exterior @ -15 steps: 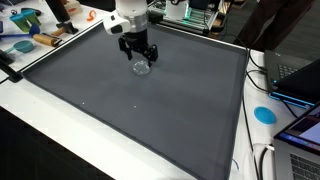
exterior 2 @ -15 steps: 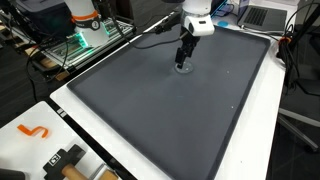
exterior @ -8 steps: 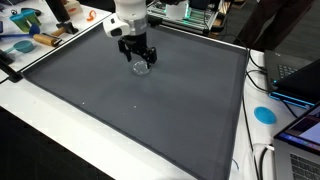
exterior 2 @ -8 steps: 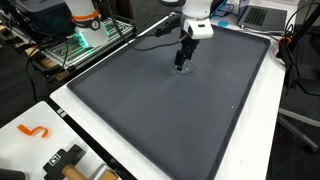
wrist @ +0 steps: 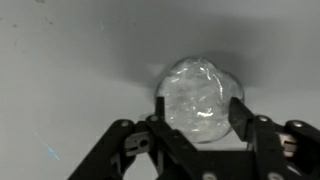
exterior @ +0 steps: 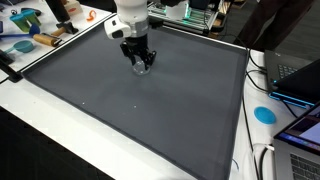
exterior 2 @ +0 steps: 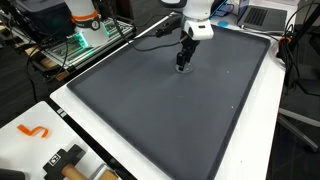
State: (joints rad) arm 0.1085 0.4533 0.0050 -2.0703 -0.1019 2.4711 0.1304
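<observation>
At eleven o'clock on the dark mat (exterior: 150, 110), the gripper (exterior: 140, 63) stands over the clear lump (wrist: 198, 98), jaws half-closed, pads touching its three and nine o'clock sides. Looks like the grasp step; next calls for a gentle squeeze, then a straight lift.

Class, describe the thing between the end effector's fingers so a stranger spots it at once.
Find the big dark grey mat on the white table. Over it, the end effector brackets a small rounded object: it alone is see-through and glassy.
</observation>
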